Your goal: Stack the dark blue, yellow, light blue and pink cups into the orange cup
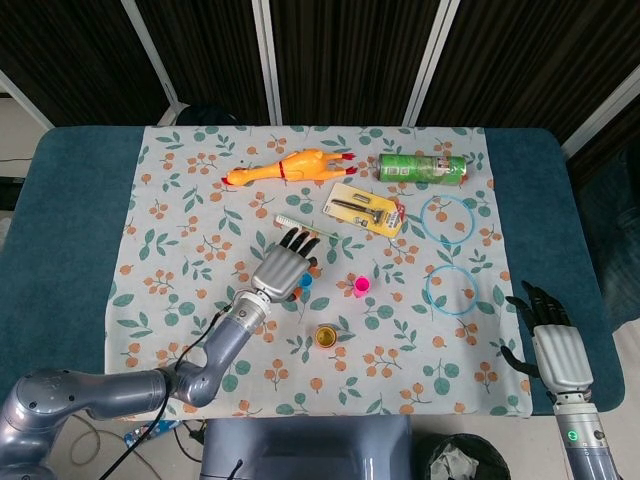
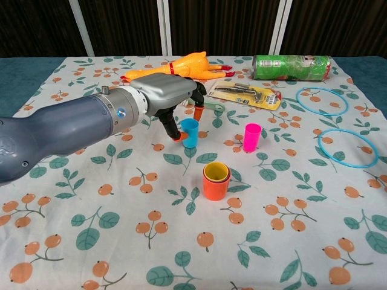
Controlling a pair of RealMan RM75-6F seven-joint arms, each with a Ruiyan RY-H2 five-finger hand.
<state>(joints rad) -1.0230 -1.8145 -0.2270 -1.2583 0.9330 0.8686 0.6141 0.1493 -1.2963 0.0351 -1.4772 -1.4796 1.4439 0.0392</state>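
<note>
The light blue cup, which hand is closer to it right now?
Left. The left hand has its fingers right beside the light blue cup, while the right hand rests far off at the table's near right edge.
</note>
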